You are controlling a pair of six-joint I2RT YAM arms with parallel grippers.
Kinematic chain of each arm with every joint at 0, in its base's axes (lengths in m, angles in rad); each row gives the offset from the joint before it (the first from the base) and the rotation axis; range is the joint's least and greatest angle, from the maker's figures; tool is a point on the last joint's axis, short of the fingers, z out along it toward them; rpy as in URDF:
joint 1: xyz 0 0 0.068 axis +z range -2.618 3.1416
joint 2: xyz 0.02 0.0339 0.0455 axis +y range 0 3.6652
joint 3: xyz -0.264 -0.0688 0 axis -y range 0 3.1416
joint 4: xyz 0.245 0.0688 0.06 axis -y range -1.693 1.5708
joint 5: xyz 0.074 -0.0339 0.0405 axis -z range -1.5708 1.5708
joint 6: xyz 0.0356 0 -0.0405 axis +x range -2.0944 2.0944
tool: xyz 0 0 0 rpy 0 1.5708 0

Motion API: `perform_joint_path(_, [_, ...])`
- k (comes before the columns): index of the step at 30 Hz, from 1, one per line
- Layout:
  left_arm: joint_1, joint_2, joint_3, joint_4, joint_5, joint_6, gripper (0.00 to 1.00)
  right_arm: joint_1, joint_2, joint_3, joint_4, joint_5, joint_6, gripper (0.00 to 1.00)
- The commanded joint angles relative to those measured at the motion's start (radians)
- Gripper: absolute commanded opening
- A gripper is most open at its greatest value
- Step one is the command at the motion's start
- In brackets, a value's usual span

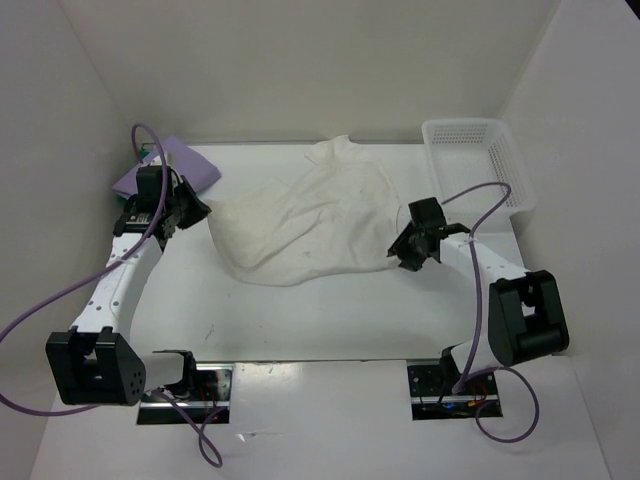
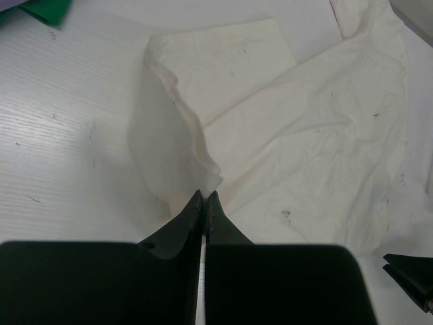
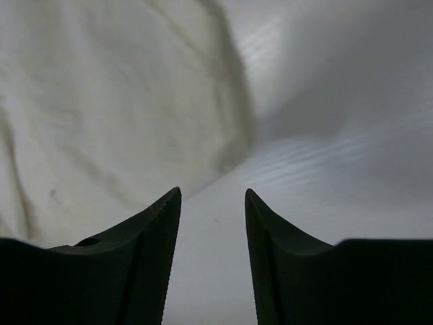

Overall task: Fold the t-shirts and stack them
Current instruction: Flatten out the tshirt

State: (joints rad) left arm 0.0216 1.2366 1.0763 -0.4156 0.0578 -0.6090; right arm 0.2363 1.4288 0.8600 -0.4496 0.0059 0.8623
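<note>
The cream-white t-shirt [image 1: 310, 220] lies crumpled across the middle of the table. My left gripper [image 1: 197, 213] is at its left edge, shut on a raised fold of the cream cloth [image 2: 203, 101], with the tips [image 2: 205, 197] pinching the edge. My right gripper [image 1: 404, 256] is at the shirt's right edge, open and empty just above bare table [image 3: 213, 193]; the cream cloth [image 3: 101, 101] lies ahead and to its left. The lavender t-shirt [image 1: 175, 163] lies folded at the back left. A sliver of the green t-shirt [image 1: 147, 157] peeks from under it and shows as a corner in the left wrist view [image 2: 47, 10].
A white lattice basket [image 1: 470, 160] stands at the back right. White walls close in the table at the back and both sides. Purple cables loop off both arms. The right gripper's fingers [image 2: 409, 274] show at the lower right of the left wrist view.
</note>
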Motion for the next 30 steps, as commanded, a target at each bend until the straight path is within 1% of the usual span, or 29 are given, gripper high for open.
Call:
perform_joint_path(1, [-0.006,-0.019,-0.004,0.052,0.028,-0.012,0.00,-0.029,-0.027,-0.056,0.095,0.017,0.043,0.50])
perform_joint_path(6, [-0.006,-0.028,-0.004,0.052,0.028,-0.012,0.00,-0.029,0.073,-0.047,0.120,0.068,0.031,0.50])
perform_joint_path(10, [-0.006,-0.037,0.005,0.052,0.028,-0.012,0.00,-0.029,0.140,-0.024,0.159,0.039,0.020,0.49])
perform_joint_path(14, [-0.006,-0.037,0.027,0.052,0.028,-0.012,0.00,-0.029,0.231,0.040,0.169,0.052,-0.002,0.36])
perform_joint_path(15, [-0.006,-0.037,0.027,0.052,0.028,-0.012,0.00,-0.029,0.248,0.054,0.169,0.052,-0.002,0.21])
perform_joint_path(17, [-0.006,-0.025,0.053,0.052,0.028,-0.003,0.00,-0.029,0.257,0.095,0.149,0.040,-0.011,0.08])
perform_joint_path(18, [-0.006,-0.016,0.066,0.043,0.017,-0.003,0.00,-0.008,0.233,0.111,0.114,0.040,-0.011,0.00])
perform_joint_path(20, [-0.006,-0.016,0.118,0.031,0.007,0.006,0.00,0.017,0.124,0.175,0.051,0.066,-0.025,0.00])
perform_joint_path(21, [-0.006,-0.016,0.140,0.018,-0.016,0.006,0.00,0.044,0.076,0.207,-0.037,0.086,-0.038,0.00])
perform_joint_path(22, [-0.006,-0.016,0.164,0.009,-0.025,0.017,0.00,0.044,0.026,0.277,-0.081,0.086,-0.051,0.00])
perform_joint_path(23, [0.004,-0.005,0.190,-0.014,-0.035,0.031,0.00,0.054,-0.076,0.316,-0.122,0.075,-0.066,0.00])
perform_joint_path(24, [0.005,0.015,0.248,-0.025,-0.045,0.031,0.00,0.054,-0.120,0.402,-0.158,0.075,-0.095,0.00])
perform_joint_path(25, [0.005,0.026,0.276,-0.025,-0.058,0.043,0.00,0.054,-0.154,0.449,-0.223,0.075,-0.111,0.00])
perform_joint_path(27, [0.005,0.055,0.325,-0.037,-0.067,0.054,0.00,0.015,-0.172,0.539,-0.276,0.040,-0.164,0.00])
perform_joint_path(28, [0.005,0.066,0.362,-0.037,-0.085,0.054,0.00,-0.030,-0.172,0.592,-0.291,0.016,-0.183,0.00])
perform_joint_path(29, [0.005,0.078,0.381,-0.049,-0.096,0.066,0.00,-0.055,-0.151,0.603,-0.291,-0.062,-0.196,0.00])
perform_joint_path(30, [0.005,0.098,0.396,-0.049,-0.105,0.066,0.00,-0.074,-0.122,0.590,-0.282,-0.090,-0.197,0.00])
